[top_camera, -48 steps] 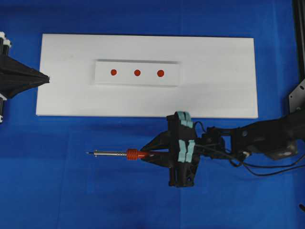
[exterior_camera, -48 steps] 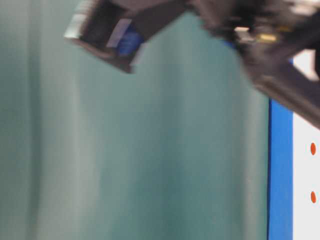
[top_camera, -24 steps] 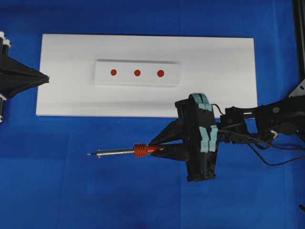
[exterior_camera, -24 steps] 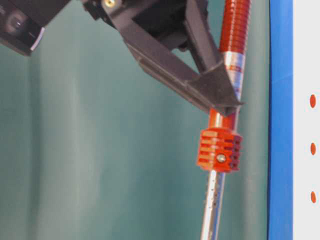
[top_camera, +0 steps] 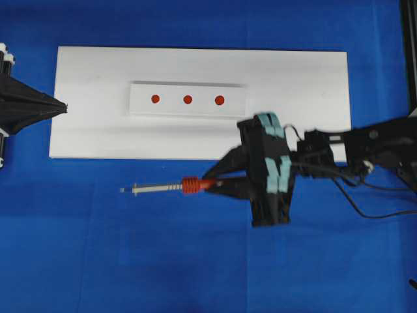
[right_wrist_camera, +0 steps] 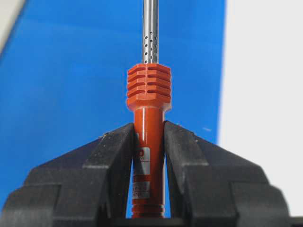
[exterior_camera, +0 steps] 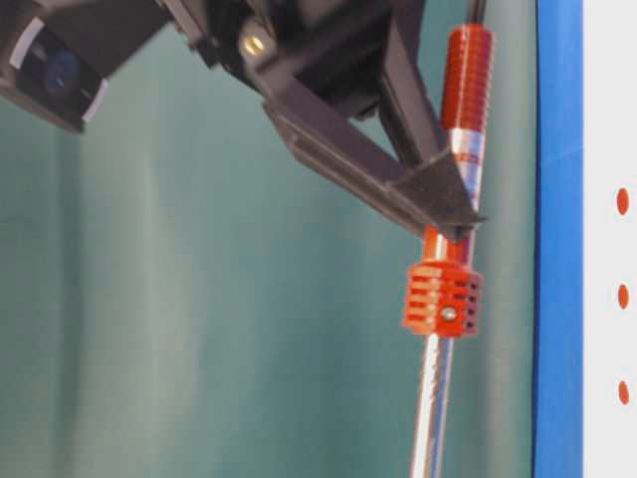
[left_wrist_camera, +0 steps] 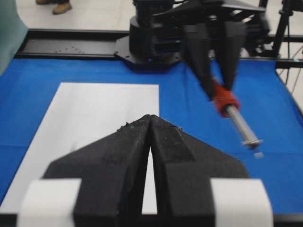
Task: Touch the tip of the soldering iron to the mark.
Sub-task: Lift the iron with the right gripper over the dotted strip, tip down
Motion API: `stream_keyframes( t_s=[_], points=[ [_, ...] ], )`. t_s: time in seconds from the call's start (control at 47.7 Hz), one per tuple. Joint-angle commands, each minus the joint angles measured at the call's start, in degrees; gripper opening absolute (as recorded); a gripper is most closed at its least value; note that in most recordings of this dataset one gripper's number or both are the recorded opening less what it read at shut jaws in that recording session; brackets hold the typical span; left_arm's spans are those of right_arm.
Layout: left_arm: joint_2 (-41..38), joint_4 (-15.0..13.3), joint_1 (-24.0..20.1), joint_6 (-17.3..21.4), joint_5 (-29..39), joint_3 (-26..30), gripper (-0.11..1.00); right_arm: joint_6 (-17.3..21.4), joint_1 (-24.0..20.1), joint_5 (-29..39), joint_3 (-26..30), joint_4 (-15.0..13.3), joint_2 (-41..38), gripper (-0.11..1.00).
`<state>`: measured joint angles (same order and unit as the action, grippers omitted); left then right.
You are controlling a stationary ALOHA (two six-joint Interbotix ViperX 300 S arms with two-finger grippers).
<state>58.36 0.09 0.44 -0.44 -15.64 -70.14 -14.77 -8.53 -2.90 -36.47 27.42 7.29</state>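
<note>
The right gripper pinches the soldering iron by its red-orange handle, one finger pressed to each side just behind the ribbed collar. In the overhead view the iron lies roughly level above the blue cloth, near side of the white board, with its silver shaft pointing left and the tip off the board's near edge. The right wrist view shows the handle upright between the fingers, a label on it, and the perforated shaft running straight ahead over the cloth, with the board to the right.

On the board sits a raised white strip bearing three red marks in a row. The iron's tip is well apart from them, nearer and left of the strip.

The left gripper rests at the board's left edge, its fingers pressed together with nothing between them; its wrist view shows the two black fingers meeting in a point over the board. A black cord trails from the right arm.
</note>
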Motion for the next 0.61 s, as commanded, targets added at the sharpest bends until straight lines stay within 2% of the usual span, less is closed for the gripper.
stream_keyframes(
  t_s=[0.0, 0.231, 0.587],
  points=[
    [-0.35, 0.0, -0.09, -0.09, -0.18, 0.62, 0.0, -0.97, 3.16, 1.76, 1.85, -1.41, 1.23, 0.06],
    [-0.26, 0.0, -0.18, -0.09, -0.18, 0.62, 0.0, -3.96, 10.9, 7.47, 3.43, -6.06, 1.32, 0.06],
    [-0.35, 0.0, -0.09, -0.09, -0.18, 0.62, 0.0, -4.66, 19.95, 12.66, 5.27, -11.51, 1.23, 0.06]
  ],
)
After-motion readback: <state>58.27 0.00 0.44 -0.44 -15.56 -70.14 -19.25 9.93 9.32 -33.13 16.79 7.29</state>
